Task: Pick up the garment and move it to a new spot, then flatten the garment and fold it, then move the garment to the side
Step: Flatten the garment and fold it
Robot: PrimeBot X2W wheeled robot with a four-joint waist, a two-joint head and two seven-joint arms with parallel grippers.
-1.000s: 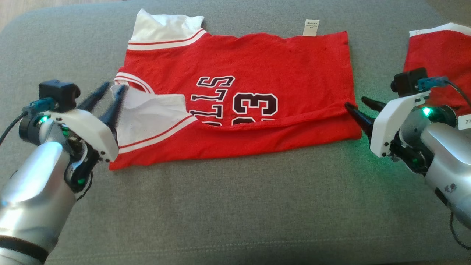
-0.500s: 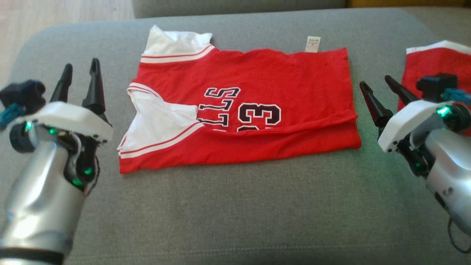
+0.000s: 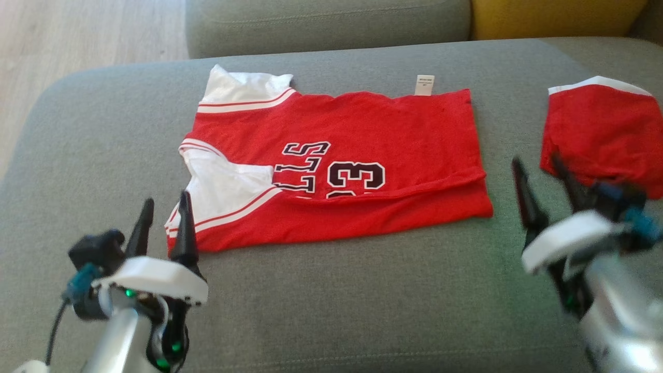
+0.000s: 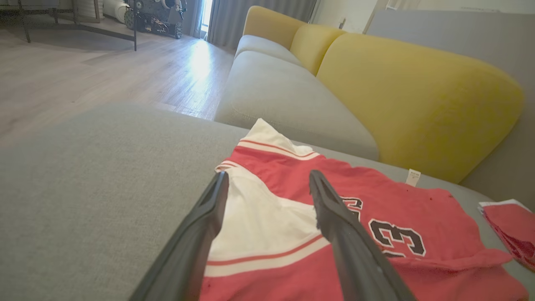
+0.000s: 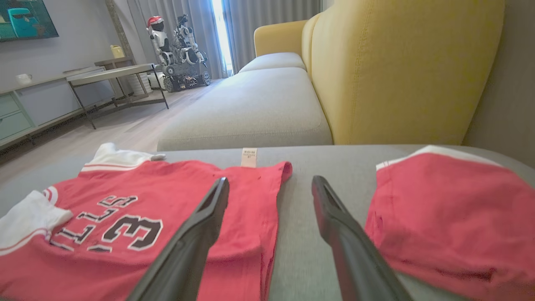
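A red jersey [image 3: 357, 140] with white sleeves and the number 33 lies folded lengthwise on the grey sofa seat [image 3: 331, 300]; its near long edge is turned up over the lettering. It also shows in the left wrist view [image 4: 376, 209] and the right wrist view [image 5: 175, 196]. My left gripper [image 3: 163, 202] stands open just off the jersey's near left corner, holding nothing. My right gripper [image 3: 536, 163] is open to the right of the jersey, blurred, with nothing between its fingers.
A second red garment with white trim [image 3: 603, 129] lies at the right of the seat, close behind my right gripper. A yellow backrest [image 5: 401, 71] rises behind the seat. Wooden floor [image 3: 77, 41] lies beyond the seat's left edge.
The head camera has tilted, showing more of the sofa's back. Both grippers have drawn back toward me, away from the jersey's ends, and stay open. The jersey lies as before.
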